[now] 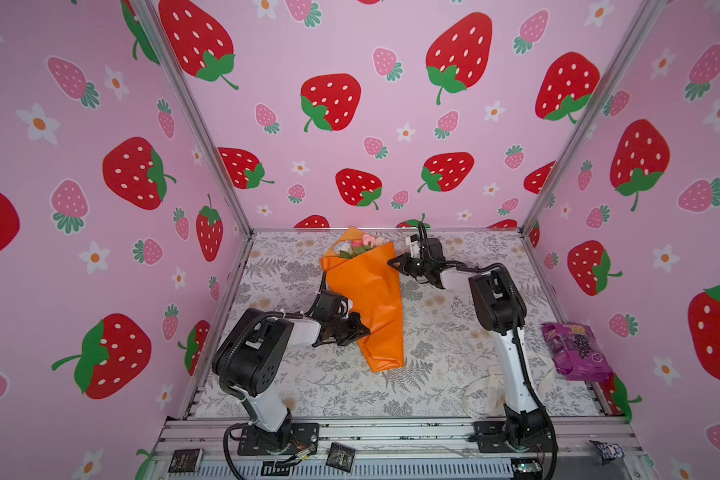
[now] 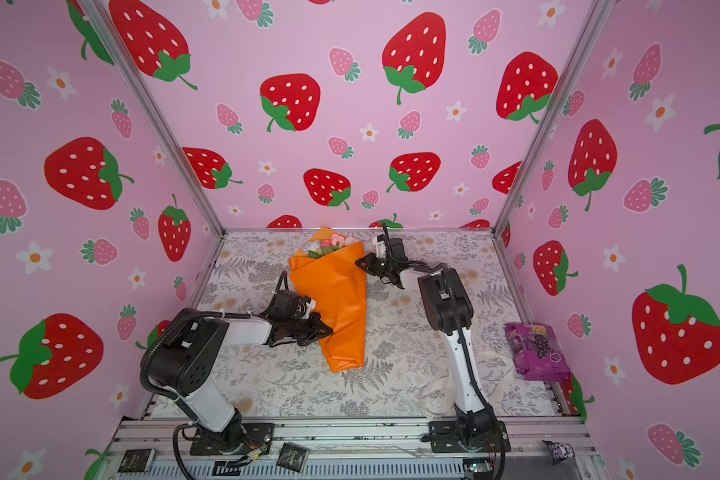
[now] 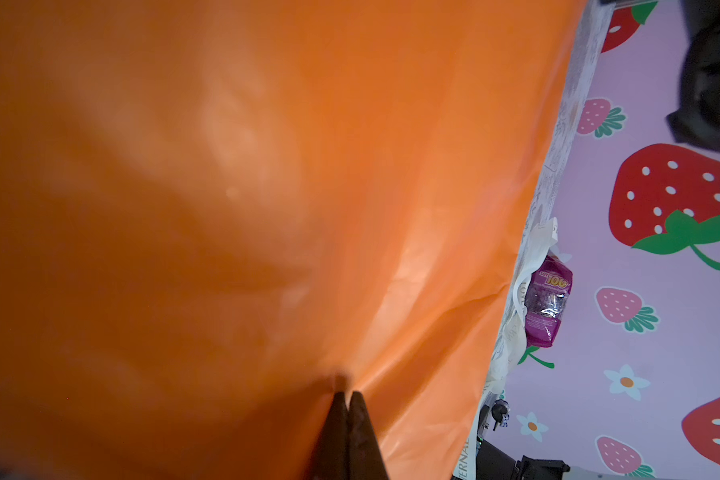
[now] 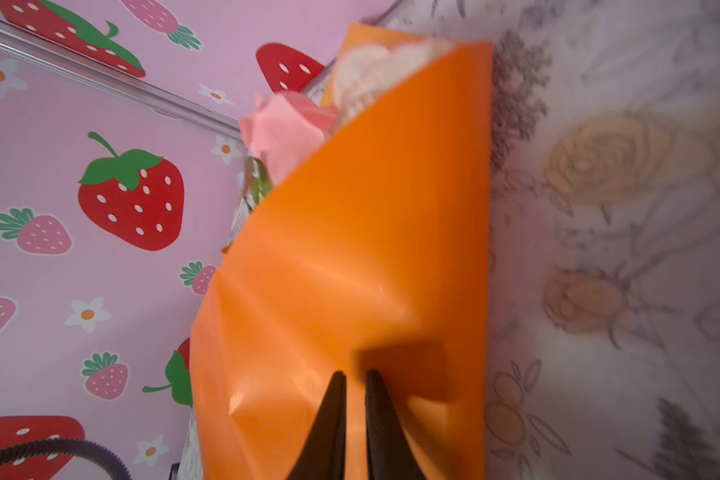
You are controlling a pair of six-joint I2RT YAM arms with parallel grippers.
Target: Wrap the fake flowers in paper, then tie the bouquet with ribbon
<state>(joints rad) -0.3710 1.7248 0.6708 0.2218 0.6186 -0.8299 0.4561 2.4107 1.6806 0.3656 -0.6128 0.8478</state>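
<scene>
A: Where is the bouquet (image 1: 366, 291), and how is it held?

B: It is laid on the bench (image 1: 454, 332), wrapped in the orange cone (image 2: 333, 299), with the blooms turned toward the back wall. A fold of paper low on the cone is pinched by the left fingers (image 3: 346, 415), which are pressed fully together. The right fingers (image 1: 395, 264) are set at the cone's upper edge and are all but closed, with only a slit between them. Whether paper is caught there cannot be told.

A: What could go wrong?

B: The glossy paper could be torn, or slipped out of so small a pinch, if it is pulled. If the cone were lifted by the paper alone, the wrap could be loosened and the flowers let slide out. The ribbon (image 1: 481, 399) lies well apart, by the right arm's base. The cone might spring open if released while the ribbon is fetched.
</scene>
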